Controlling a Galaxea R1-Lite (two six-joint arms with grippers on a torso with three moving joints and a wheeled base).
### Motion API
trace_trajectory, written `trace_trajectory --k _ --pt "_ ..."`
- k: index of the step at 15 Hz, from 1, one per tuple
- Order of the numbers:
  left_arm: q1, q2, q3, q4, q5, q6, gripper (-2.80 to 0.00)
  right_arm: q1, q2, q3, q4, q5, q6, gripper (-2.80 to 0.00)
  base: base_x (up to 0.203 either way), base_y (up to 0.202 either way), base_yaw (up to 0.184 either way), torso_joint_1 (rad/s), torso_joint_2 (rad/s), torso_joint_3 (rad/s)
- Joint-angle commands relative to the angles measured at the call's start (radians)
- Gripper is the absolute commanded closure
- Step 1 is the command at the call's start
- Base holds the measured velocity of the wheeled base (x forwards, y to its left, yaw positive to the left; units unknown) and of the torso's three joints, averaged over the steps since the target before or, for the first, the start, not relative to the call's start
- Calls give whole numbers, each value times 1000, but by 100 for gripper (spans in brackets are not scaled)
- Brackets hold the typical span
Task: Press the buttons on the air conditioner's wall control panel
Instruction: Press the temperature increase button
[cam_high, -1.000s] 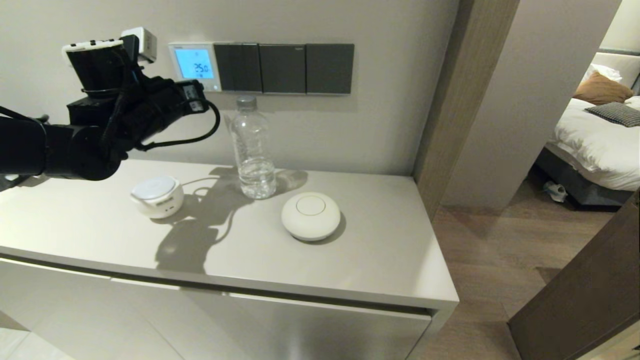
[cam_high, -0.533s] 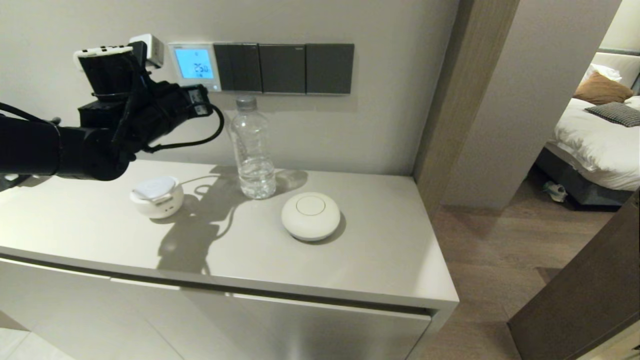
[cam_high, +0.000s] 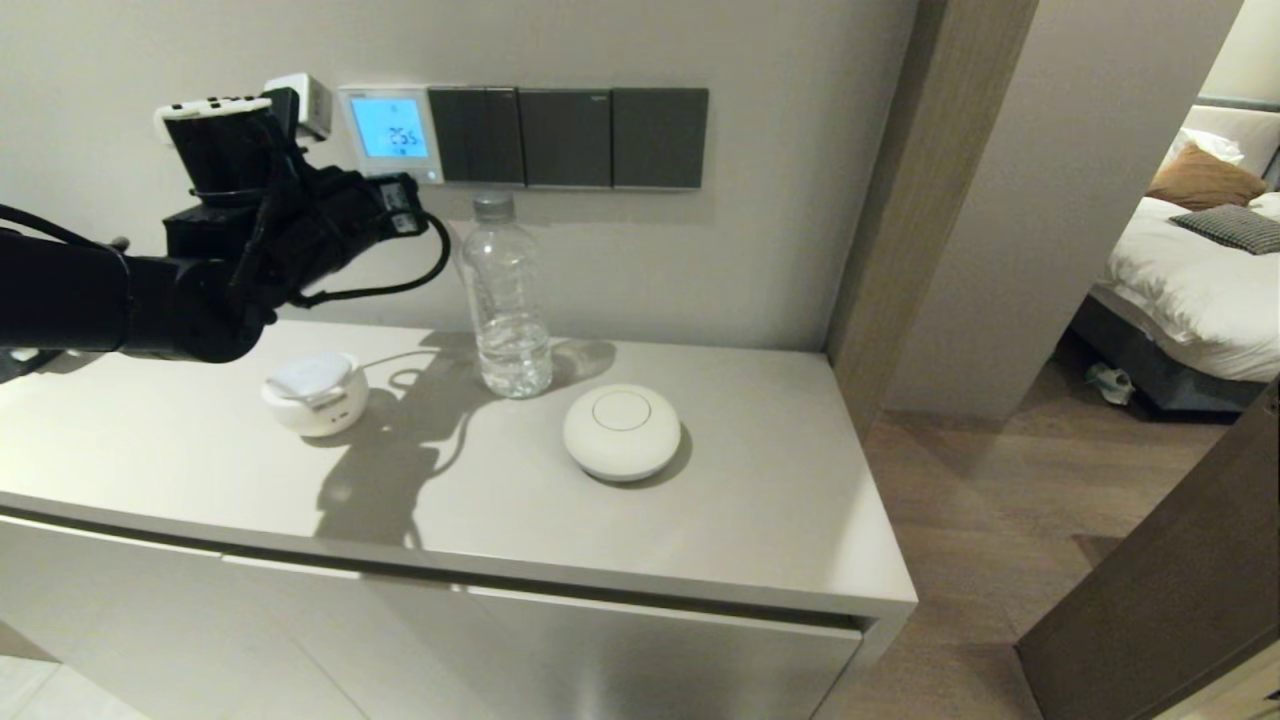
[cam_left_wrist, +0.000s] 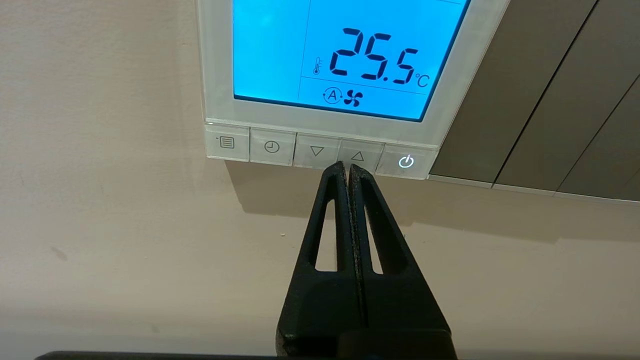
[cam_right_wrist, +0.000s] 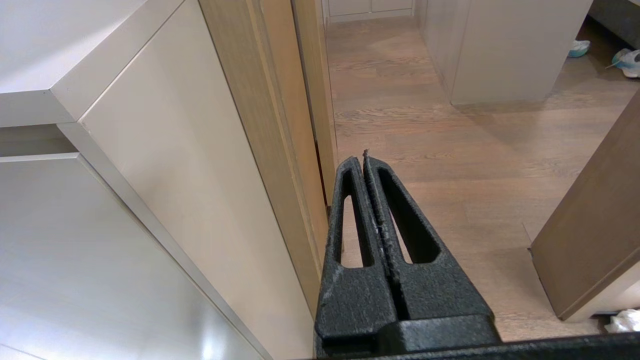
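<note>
The air conditioner's wall control panel is a white square unit on the wall, its screen lit light blue and reading 25.5. In the left wrist view the panel fills the upper part, with the buttons in a row along its bottom edge. My left gripper is shut and empty. Its tips sit at the lower edge of the up-arrow key, by the seam with the down-arrow key. In the head view the left gripper is just below the panel. My right gripper is shut, parked low beside the cabinet.
Three dark grey switch plates adjoin the panel on the right. The white block to its left is part of my left arm. On the cabinet top stand a water bottle, a round white device and a small white dish-shaped device.
My left gripper has barely moved at the panel's bottom edge. The screen reading has gone from 25.0 to 25.5.
</note>
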Motion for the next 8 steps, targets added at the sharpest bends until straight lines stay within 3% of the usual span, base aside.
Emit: trace_trajectory --k 1,8 --pt "0 -27 10 -6 1 -1 0 0 0 3 0 0 0 0 0 0 0 0 0 0" --pt "0 -67 32 -4 -1 -2 0 0 0 2 0 0 0 0 0 0 0 0 0 0"
